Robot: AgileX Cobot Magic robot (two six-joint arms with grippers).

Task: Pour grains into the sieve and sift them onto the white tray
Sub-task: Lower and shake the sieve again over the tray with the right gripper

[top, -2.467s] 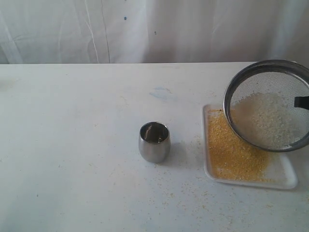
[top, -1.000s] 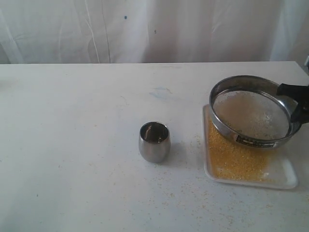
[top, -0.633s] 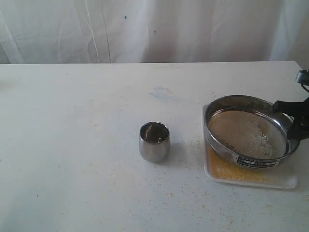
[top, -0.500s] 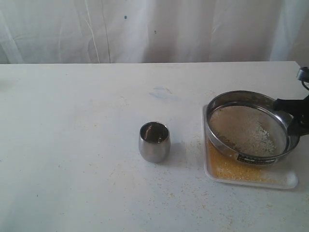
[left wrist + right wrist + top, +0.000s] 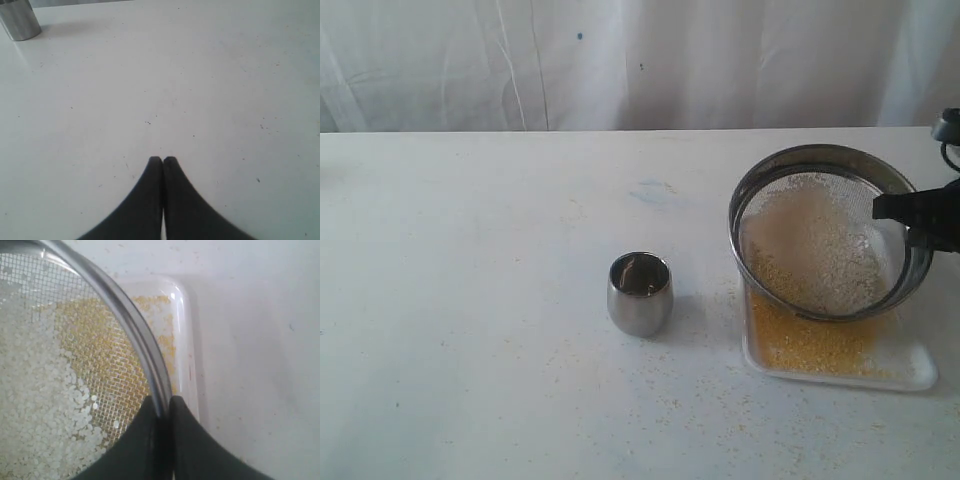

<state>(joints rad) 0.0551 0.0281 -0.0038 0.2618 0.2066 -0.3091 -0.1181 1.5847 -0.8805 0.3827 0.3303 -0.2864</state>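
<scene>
My right gripper (image 5: pixel 895 207) (image 5: pixel 163 405) is shut on the rim of the sieve (image 5: pixel 817 170) (image 5: pixel 127 315), which hangs tilted steeply above the white tray (image 5: pixel 920 368) (image 5: pixel 186 340). Whitish grains (image 5: pixel 820 250) (image 5: pixel 35 405) lie on the mesh. Fine golden-yellow grains (image 5: pixel 810 345) (image 5: pixel 165 347) cover the tray beneath. My left gripper (image 5: pixel 162 160) is shut and holds nothing, low over bare table, and is out of the exterior view.
A small rounded steel cup (image 5: pixel 640 293) (image 5: pixel 19 20) stands upright near the table's middle, left of the tray. Stray grains (image 5: pixel 710 400) dot the table in front of cup and tray. A white curtain (image 5: pixel 620 60) hangs behind the table.
The sieve went from steeply tilted down to nearly level over the tray, and has now tipped up again and shifted slightly left, with the whitish grains sliding across the mesh.
</scene>
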